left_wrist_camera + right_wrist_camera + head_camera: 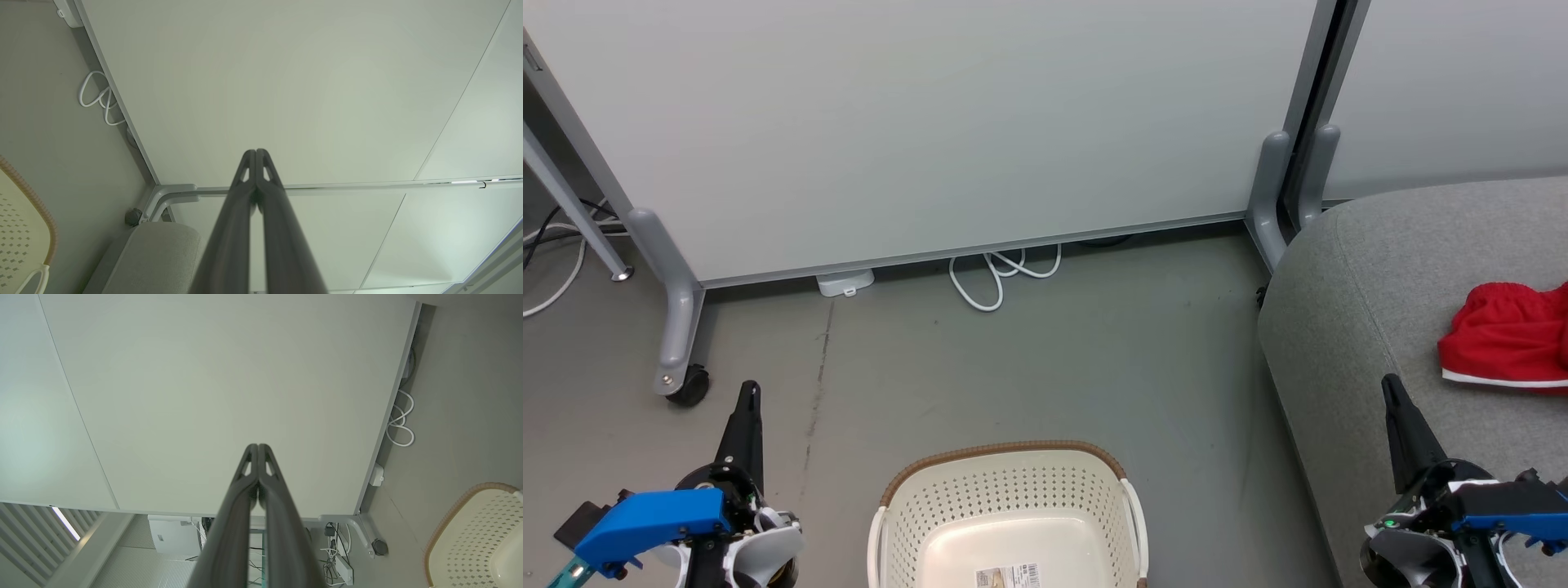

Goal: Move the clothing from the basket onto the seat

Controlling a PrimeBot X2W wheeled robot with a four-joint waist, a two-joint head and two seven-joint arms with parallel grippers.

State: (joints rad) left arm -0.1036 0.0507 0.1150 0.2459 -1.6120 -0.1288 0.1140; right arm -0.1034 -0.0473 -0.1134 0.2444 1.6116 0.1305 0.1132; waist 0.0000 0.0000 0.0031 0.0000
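A cream-white perforated plastic basket (1013, 490) with a brown woven-look rim and white side handles stands on the grey floor (1054, 359), between the two arms. Its pale bottom lies bare, with a label sticker (1009, 576) on it. To the right of it rises the large grey fabric seat (1356, 327) with its rounded edge, and on the cushion, well in from that edge, lies the bright red clothing (1507, 336), bunched up, a white stripe trim along its near hem; its right side runs out of the head view. The left tool (749, 392) hovers over the floor to the left of the basket, its two long dark fingers pressed together and empty, as the left wrist view confirms (256, 152). The right tool (1390, 384) hangs above the seat's near part, just short of the clothing and apart from it, its fingers likewise closed on nothing (258, 446). Behind stands a white partition panel (931, 122) on grey castor feet, with a looped white cable (1001, 278) on the floor at its lower edge.
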